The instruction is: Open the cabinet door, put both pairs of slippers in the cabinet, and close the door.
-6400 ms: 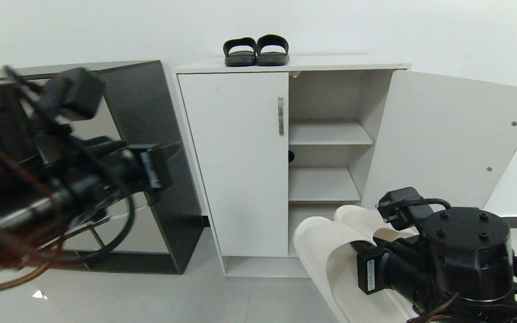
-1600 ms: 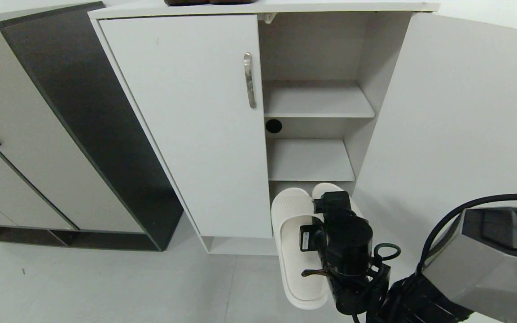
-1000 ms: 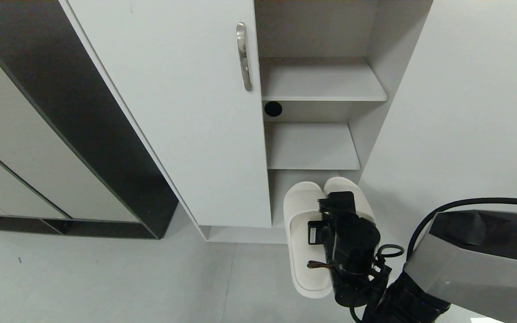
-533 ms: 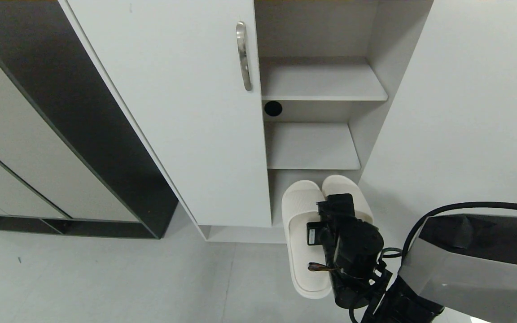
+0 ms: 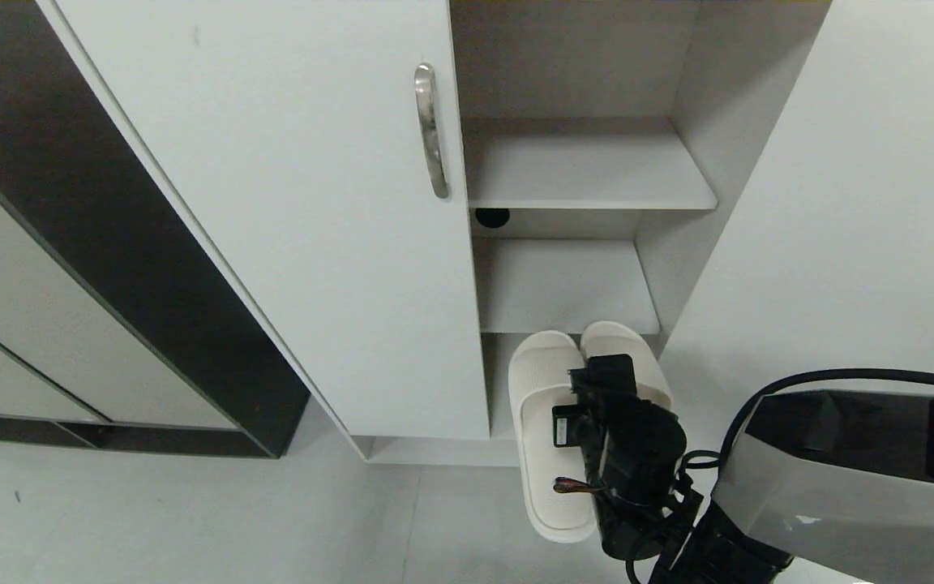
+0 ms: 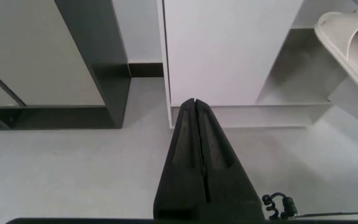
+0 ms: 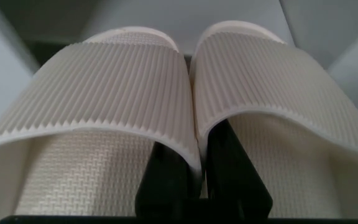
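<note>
Right gripper (image 7: 197, 174) clamps white slippers (image 5: 544, 389) at the lowest compartment of the cabinet (image 5: 564, 288); left gripper (image 6: 195, 112) closed.

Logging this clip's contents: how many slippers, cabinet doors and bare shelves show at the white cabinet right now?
white slippers: 2
cabinet doors: 2 (one shut, one open)
bare shelves: 2
Total: 6
</note>
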Robot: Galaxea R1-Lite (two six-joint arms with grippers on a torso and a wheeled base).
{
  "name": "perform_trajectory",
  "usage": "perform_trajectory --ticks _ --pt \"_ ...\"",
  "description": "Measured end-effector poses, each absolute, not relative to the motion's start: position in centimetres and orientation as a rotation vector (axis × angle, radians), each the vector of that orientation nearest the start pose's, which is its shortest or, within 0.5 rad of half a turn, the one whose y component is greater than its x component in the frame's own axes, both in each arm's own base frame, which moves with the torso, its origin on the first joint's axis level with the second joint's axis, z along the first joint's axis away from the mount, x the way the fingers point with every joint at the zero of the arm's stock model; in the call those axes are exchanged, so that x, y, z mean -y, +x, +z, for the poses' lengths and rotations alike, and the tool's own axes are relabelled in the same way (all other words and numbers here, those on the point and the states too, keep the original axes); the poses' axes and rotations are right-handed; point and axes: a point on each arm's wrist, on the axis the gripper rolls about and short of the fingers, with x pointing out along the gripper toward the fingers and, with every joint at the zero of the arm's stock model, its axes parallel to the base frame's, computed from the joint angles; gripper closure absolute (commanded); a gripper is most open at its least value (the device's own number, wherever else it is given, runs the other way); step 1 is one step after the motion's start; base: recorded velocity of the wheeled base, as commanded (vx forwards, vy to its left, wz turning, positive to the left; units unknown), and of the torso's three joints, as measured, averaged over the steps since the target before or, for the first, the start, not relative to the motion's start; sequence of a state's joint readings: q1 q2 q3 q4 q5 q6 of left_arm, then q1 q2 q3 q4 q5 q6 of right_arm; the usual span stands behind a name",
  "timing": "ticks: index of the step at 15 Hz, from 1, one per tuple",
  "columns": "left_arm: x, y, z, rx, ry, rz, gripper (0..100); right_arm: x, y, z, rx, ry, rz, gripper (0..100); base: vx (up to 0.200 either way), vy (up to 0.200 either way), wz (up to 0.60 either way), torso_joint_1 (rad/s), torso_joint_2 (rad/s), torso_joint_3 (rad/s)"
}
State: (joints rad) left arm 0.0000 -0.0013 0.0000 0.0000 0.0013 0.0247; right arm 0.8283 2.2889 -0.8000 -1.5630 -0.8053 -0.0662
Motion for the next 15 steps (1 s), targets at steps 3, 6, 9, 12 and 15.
perform_trajectory --ticks 3,6,9,12,15 --pt "0.0 -2.3 7.5 0.001 0.024 0.002 100 -27.0 27.1 6.4 0.049 -0.011 0.023 100 0.200 0.000 0.00 0.004 0.00 0.002" --pt "0.0 -2.3 7.5 0.001 0.023 0.003 100 -27.0 27.3 6.4 0.053 -0.003 0.019 100 0.000 0.000 0.00 0.000 0.00 0.000" --pt "0.0 -2.3 7.5 0.001 0.023 0.003 100 -27.2 28.4 6.8 0.067 0.002 0.016 100 0.000 0.000 0.00 0.000 0.00 0.000" --pt "0.0 -2.3 7.5 0.001 0.023 0.002 100 -27.2 30.3 6.8 0.070 0.001 0.007 100 0.000 0.000 0.00 0.000 0.00 0.000" --pt "0.0 -2.3 7.5 0.001 0.022 0.004 100 -27.2 32.6 7.0 0.075 0.002 -0.004 100 0.000 0.000 0.00 0.000 0.00 0.000"
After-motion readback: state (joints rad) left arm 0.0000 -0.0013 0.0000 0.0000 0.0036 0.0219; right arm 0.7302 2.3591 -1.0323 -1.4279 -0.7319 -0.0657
